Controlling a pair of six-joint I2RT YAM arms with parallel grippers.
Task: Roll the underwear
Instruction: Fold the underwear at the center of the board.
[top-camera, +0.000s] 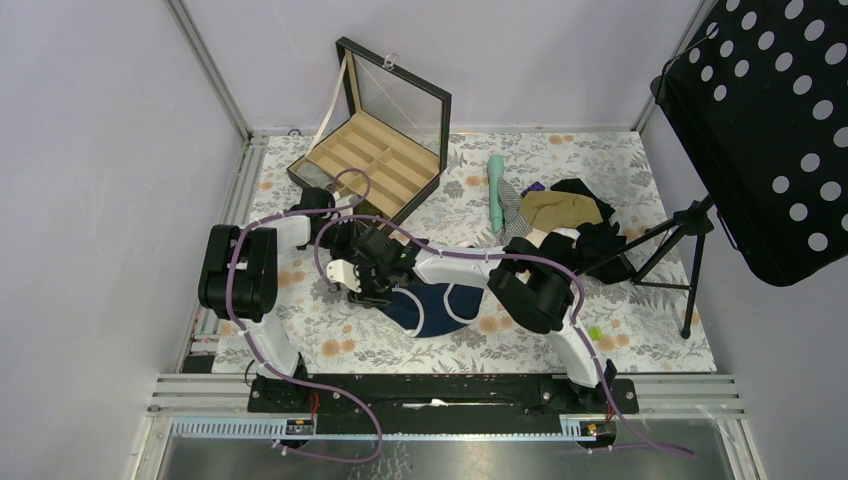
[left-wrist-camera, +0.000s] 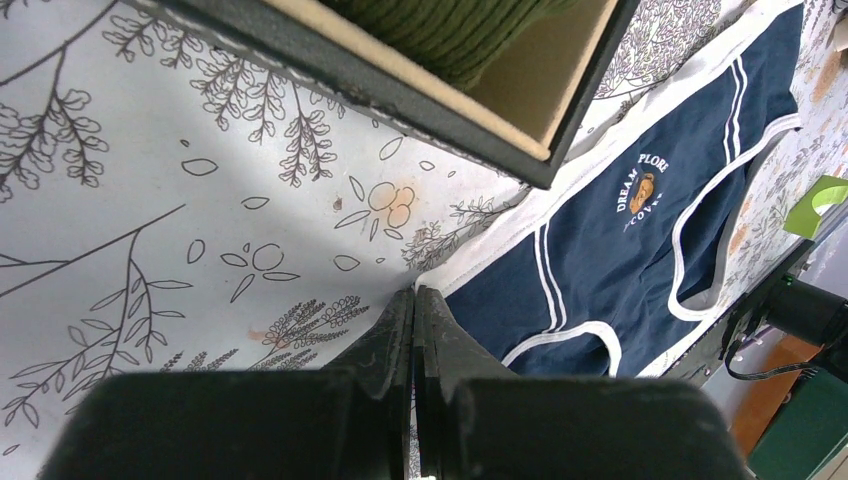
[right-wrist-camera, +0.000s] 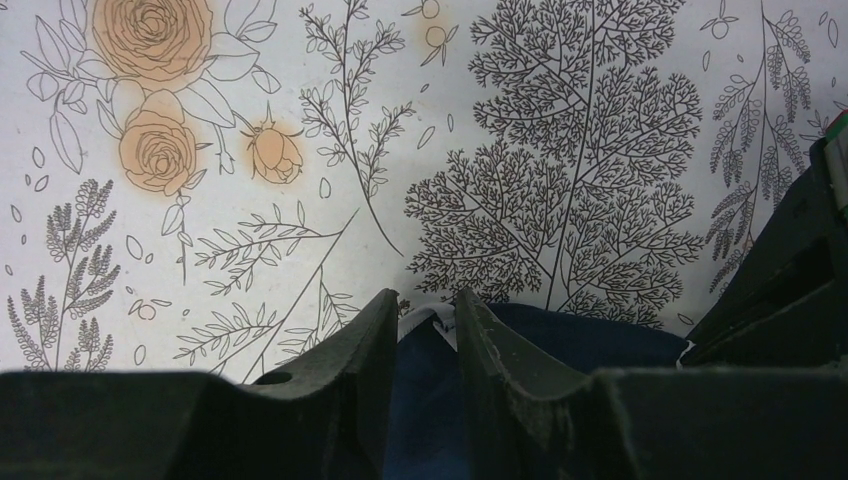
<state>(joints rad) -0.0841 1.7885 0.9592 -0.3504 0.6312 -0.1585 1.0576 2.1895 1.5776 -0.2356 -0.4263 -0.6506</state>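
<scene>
The underwear (top-camera: 440, 305) is dark navy with white trim and lies on the flowered cloth between the two arms. In the left wrist view it spreads flat (left-wrist-camera: 640, 250), printed side up. My left gripper (left-wrist-camera: 414, 290) is shut, and its tips rest at the corner of the white waistband with nothing seen between the fingers. Seen from above, the left gripper (top-camera: 365, 295) is at the garment's left edge. My right gripper (top-camera: 392, 280) is right beside it. In the right wrist view the right gripper (right-wrist-camera: 427, 300) is part open around a fold of navy underwear (right-wrist-camera: 560, 335) and white edge.
An open wooden organiser box (top-camera: 375, 160) with a glass lid stands behind the grippers, and its corner (left-wrist-camera: 540, 165) is close to the left fingers. A pile of tan and black garments (top-camera: 570, 215) and a mint object (top-camera: 495, 190) lie at the back right. A black perforated stand (top-camera: 770, 130) rises at the right.
</scene>
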